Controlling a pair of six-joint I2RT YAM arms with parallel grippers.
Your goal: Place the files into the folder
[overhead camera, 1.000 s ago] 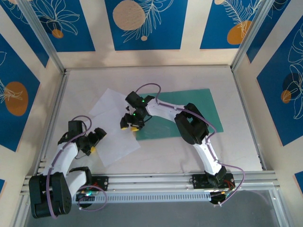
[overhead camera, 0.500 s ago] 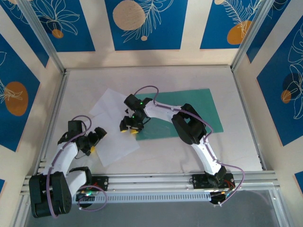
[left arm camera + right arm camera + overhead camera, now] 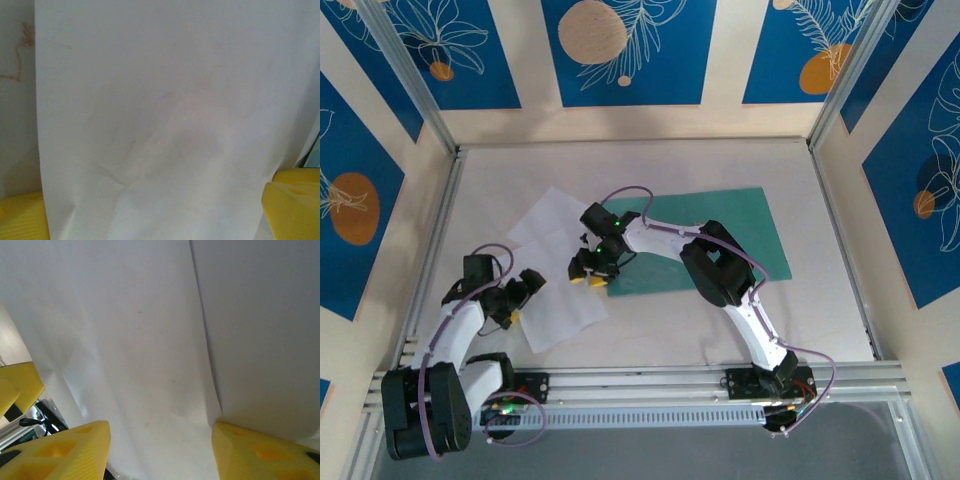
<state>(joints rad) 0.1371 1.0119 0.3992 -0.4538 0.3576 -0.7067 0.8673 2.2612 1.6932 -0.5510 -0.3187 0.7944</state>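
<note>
White paper sheets, left of centre beside the flat teal-green card folder, are being pressed by the part-spread right gripper, seemingly for sliding; the left gripper is being held spread wide.

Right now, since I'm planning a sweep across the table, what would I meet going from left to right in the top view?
left gripper → right gripper → folder. The files lie under both grippers, so they have no clear place in the order.
</note>
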